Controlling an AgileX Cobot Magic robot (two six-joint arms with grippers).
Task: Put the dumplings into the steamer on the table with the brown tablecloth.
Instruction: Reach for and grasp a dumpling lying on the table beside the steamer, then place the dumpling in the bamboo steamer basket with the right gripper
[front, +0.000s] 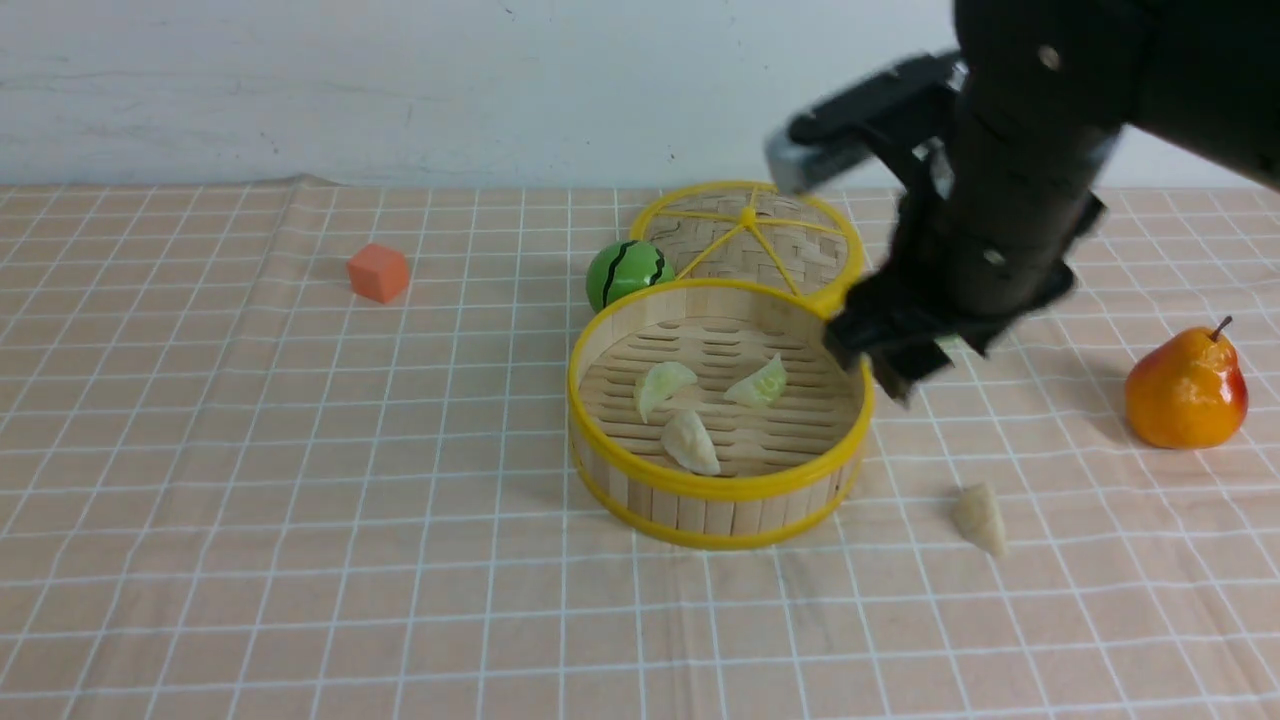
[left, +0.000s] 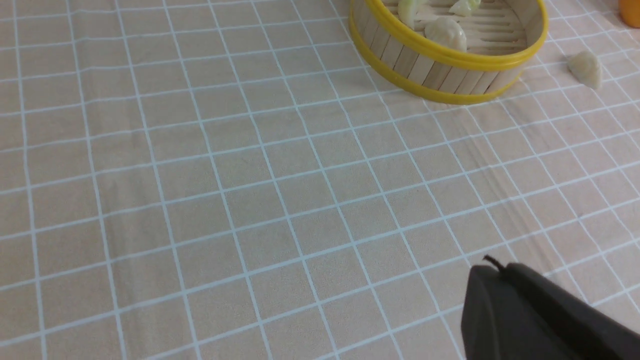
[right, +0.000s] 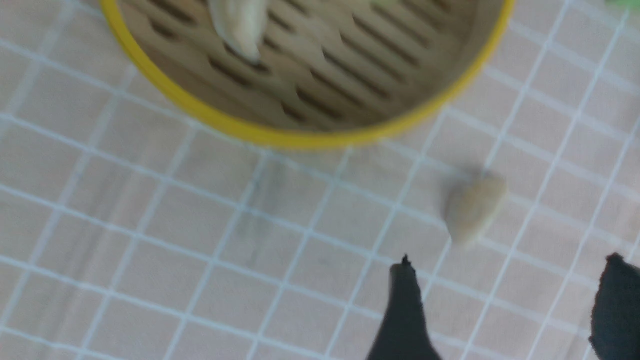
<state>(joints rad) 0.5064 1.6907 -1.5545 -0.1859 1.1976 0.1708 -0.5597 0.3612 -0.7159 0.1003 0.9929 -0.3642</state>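
Inside the steamer (front: 720, 495), three of four: left green dumpling (front: 663, 385) and right green dumpling (front: 760, 383) side by side on the slatted floor, inner beige dumpling (front: 690, 440) nearer the front rim. Outside it, loose beige dumpling (front: 980, 518), lying on the brown tablecloth (front: 300, 450) near the basket's front right, apart from its wall. Steamer upright and uncovered, around the middle of the table.

Over the cloth by the loose dumpling, right gripper (front: 890, 365): fingers (right: 405, 310) spread wide, nothing between them, nothing held. From its wrist camera, blurred, loose dumpling just beyond the fingertips and yellow rim further on. In the front view, dark arm masking part of that rim and part of the lid behind.

Left gripper (left: 492, 272): high over bare cloth, well away from the basket, clenched; only one dark edge in sight.

Directly behind the steamer, flat woven lid (front: 750, 235) with yellow spokes, near edge hidden by the back rim. Just beside the lid's left edge, striped watermelon ball (front: 628, 272). Far off to the left, orange cube (front: 378, 272). Well to the right, pear (front: 1187, 388), upright.

Underneath, peach-brown cloth gridded in thin white lines, slightly wrinkled. Beyond, plain white wall (front: 400, 80).
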